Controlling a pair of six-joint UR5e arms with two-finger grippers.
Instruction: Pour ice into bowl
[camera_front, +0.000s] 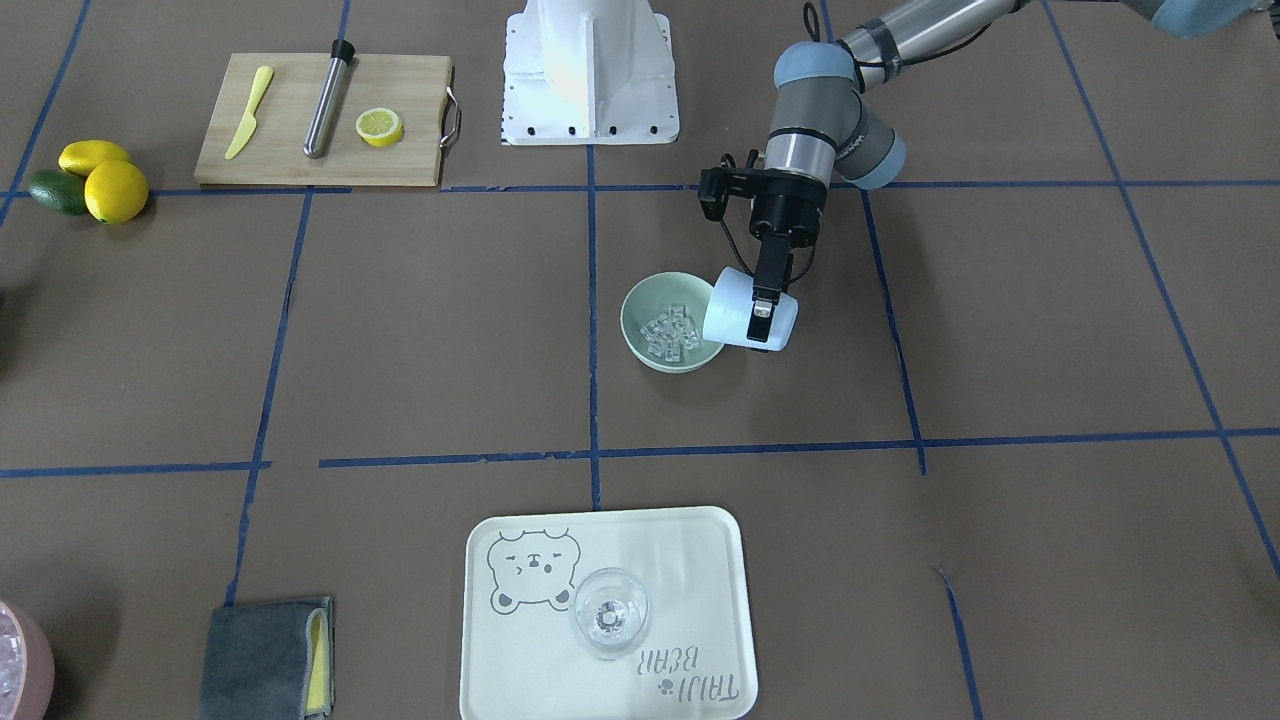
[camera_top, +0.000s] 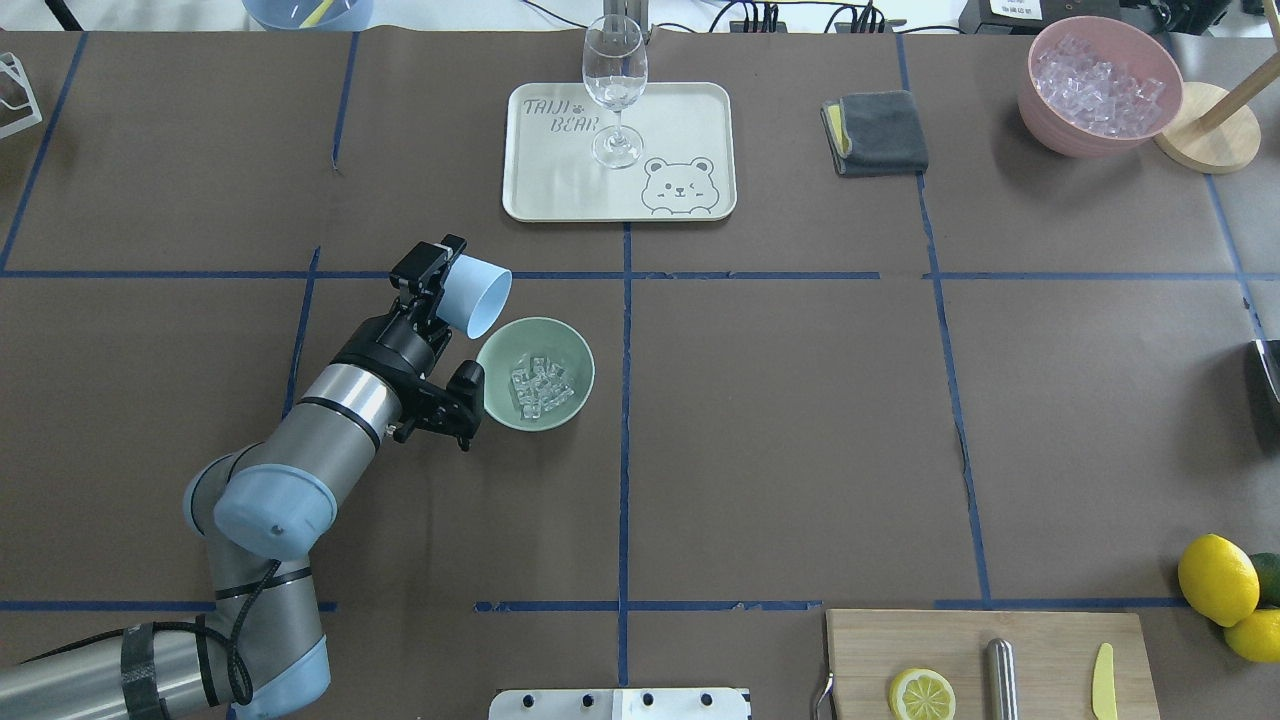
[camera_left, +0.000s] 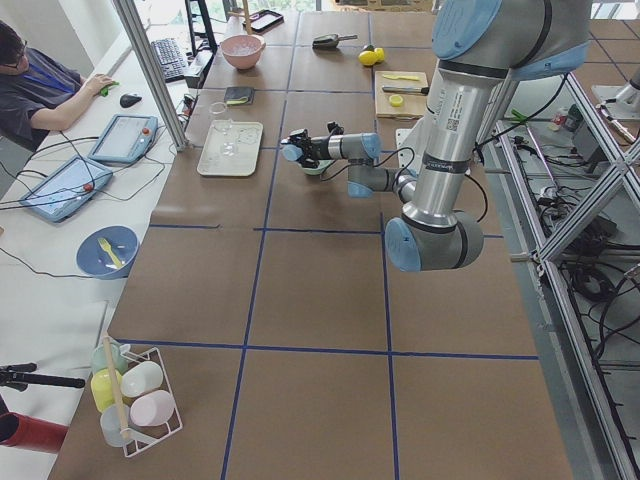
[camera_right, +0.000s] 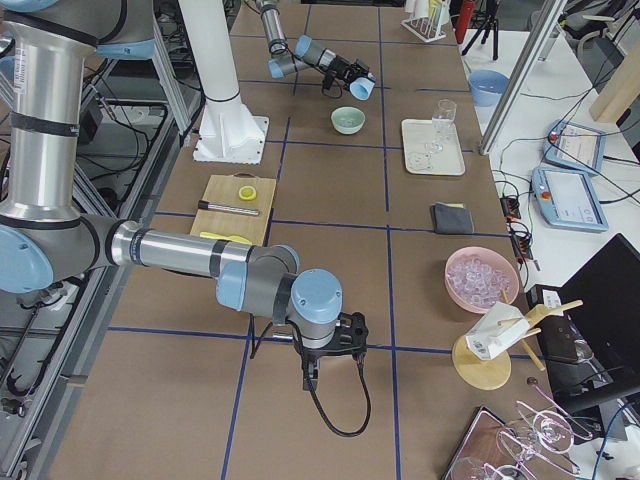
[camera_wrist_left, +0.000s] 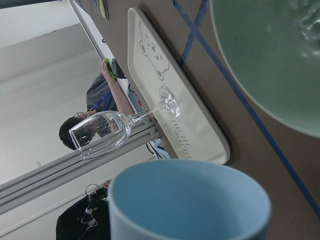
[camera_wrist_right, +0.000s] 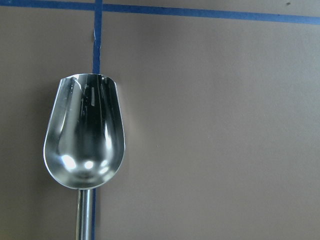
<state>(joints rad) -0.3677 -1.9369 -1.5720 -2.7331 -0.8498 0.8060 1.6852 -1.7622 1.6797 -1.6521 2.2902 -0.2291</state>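
Note:
The mint-green bowl (camera_front: 640, 300) (camera_top: 500, 385) sits near the table's middle with a pile of clear ice (camera_front: 672, 332) (camera_top: 540, 388) in it. My left gripper (camera_front: 762, 320) (camera_top: 440, 290) is shut on a pale blue cup (camera_front: 735, 315) (camera_top: 480, 295). The cup is tipped on its side with its mouth at the bowl's rim. Its inside looks bare in the left wrist view, cup (camera_wrist_left: 190, 205), beside the bowl (camera_wrist_left: 270, 55). My right gripper (camera_right: 330, 340) hangs low over the table far off; whether it is open or shut I cannot tell. A metal scoop (camera_wrist_right: 85, 140) shows below its camera.
A cream tray (camera_front: 700, 540) holding a stemmed glass (camera_front: 610, 612) lies past the bowl. A pink container of ice (camera_top: 1095, 85) and a grey cloth (camera_top: 880, 132) are at the far right. A cutting board (camera_front: 290, 150) with knife, metal rod and lemon half sits by the robot's base (camera_front: 590, 70).

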